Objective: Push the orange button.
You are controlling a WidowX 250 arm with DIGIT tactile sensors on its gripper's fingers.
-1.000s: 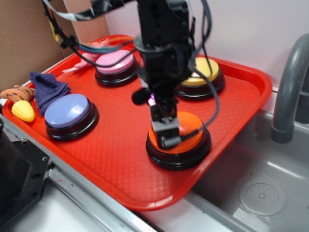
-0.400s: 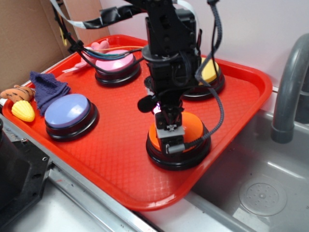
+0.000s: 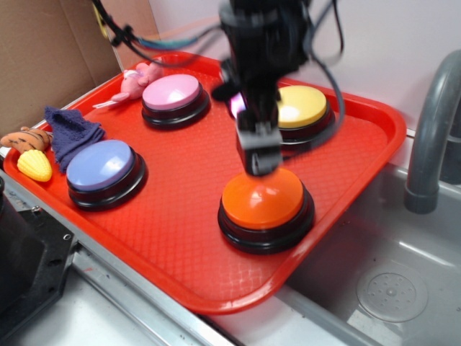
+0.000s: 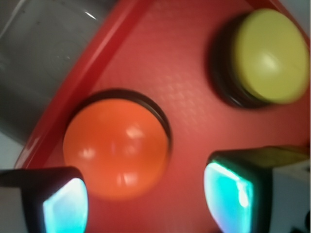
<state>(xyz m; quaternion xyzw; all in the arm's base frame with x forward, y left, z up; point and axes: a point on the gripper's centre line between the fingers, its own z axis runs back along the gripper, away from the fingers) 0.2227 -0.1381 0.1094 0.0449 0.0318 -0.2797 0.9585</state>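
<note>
Red tray (image 3: 180, 238) sits on the worktop beside a grey sink basin (image 3: 389, 288). All places below are taken from the orange button.

In the tray: four dome buttons on black bases. The orange button (image 3: 263, 200) sits in the tray's near right part, close to the front rim, dome up, upright; round, so no long axis to note. Yellow button (image 3: 301, 108) is behind it, toward the tray's back right. Pink button (image 3: 173, 94) is behind and to the left. Purple-blue button (image 3: 101, 166) is well to the left, near the left rim. A pink soft toy (image 3: 133, 81) lies at the far left back corner.

At the tray's left end: a dark blue cloth (image 3: 70, 133), a yellow corn toy (image 3: 34, 166) and a small striped toy (image 3: 21, 137).

Claw (image 3: 258, 155) hangs just above the orange dome's back edge, apart from it, blurred. The wrist view shows two fingertips (image 4: 228, 191) set apart, nothing between them, with the orange button (image 4: 116, 148) below and the yellow one (image 4: 267, 56) beyond. Grey faucet (image 3: 432, 130) stands to the right.
</note>
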